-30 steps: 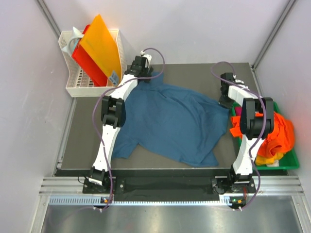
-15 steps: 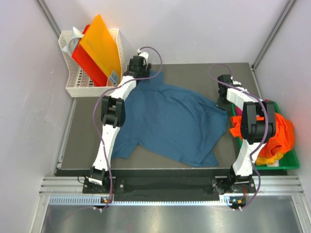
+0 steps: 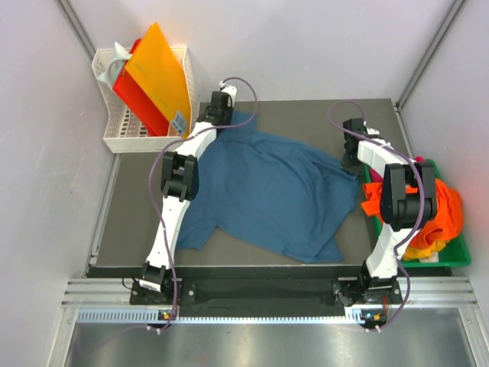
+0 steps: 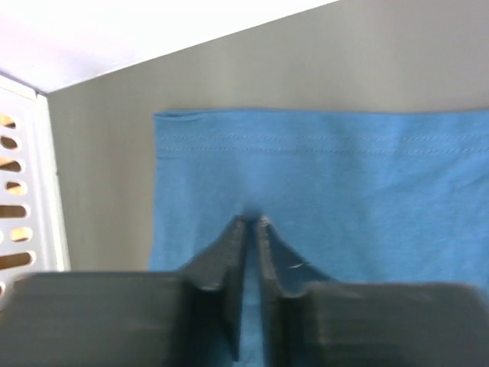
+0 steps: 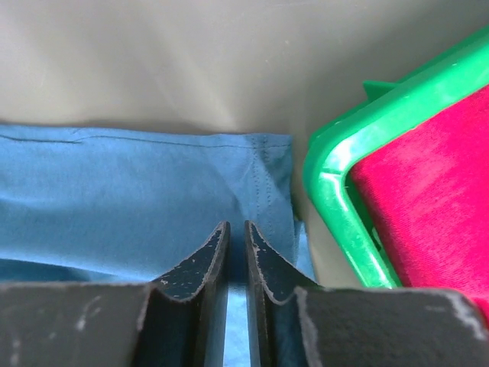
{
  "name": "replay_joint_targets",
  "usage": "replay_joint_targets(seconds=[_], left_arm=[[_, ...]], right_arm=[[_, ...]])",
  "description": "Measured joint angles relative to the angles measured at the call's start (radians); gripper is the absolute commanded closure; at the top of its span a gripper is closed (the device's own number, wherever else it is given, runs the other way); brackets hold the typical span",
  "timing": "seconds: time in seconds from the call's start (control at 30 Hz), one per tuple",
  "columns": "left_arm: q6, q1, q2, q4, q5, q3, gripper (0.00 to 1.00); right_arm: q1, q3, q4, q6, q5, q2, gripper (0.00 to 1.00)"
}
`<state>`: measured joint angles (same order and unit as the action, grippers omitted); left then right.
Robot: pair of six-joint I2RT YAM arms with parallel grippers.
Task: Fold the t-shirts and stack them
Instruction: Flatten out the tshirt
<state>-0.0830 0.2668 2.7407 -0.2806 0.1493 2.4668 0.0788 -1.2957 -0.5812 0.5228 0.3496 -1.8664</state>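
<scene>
A dark teal-blue t-shirt (image 3: 267, 191) lies spread across the grey mat. My left gripper (image 3: 221, 118) is at its far left corner, just inside the hem. In the left wrist view the gripper (image 4: 250, 220) is shut, pinching the blue cloth (image 4: 321, 176). My right gripper (image 3: 350, 163) stands over the shirt's far right corner. In the right wrist view its tips (image 5: 237, 228) are a narrow slit apart above the blue hem (image 5: 137, 199), which lies flat. Orange (image 3: 447, 206) and yellow (image 3: 416, 248) t-shirts sit bunched in the green tray (image 3: 451, 262); a magenta t-shirt (image 5: 428, 183) shows there too.
The green tray's corner (image 5: 344, 160) is close to the right of my right gripper. A white basket (image 3: 114, 141) holding orange and red sheets (image 3: 157, 76) stands at the back left, its wall (image 4: 30, 191) just left of my left gripper. White walls enclose the mat.
My left gripper has shut on the shirt's far left corner. My right gripper rose slightly over the far right corner, and its jaws have parted a little.
</scene>
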Motion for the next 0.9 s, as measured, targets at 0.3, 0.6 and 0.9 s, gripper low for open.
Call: replay_joint_targets(seconds=[0.3,0.6,0.9], left_arm=[[0.007,0.003,-0.131,0.019,0.000,-0.215,1.00],[0.010,0.003,-0.248,-0.092,-0.027,-0.353,1.00],[0.022,0.003,-0.305,-0.166,-0.060,-0.416,1.00]], right_arm=[[0.026,-0.033,-0.002,0.005,-0.013,0.000,0.85],[0.031,-0.069,0.010,0.013,-0.026,0.000,0.85],[0.055,-0.081,0.021,-0.016,-0.115,-0.018,0.51]])
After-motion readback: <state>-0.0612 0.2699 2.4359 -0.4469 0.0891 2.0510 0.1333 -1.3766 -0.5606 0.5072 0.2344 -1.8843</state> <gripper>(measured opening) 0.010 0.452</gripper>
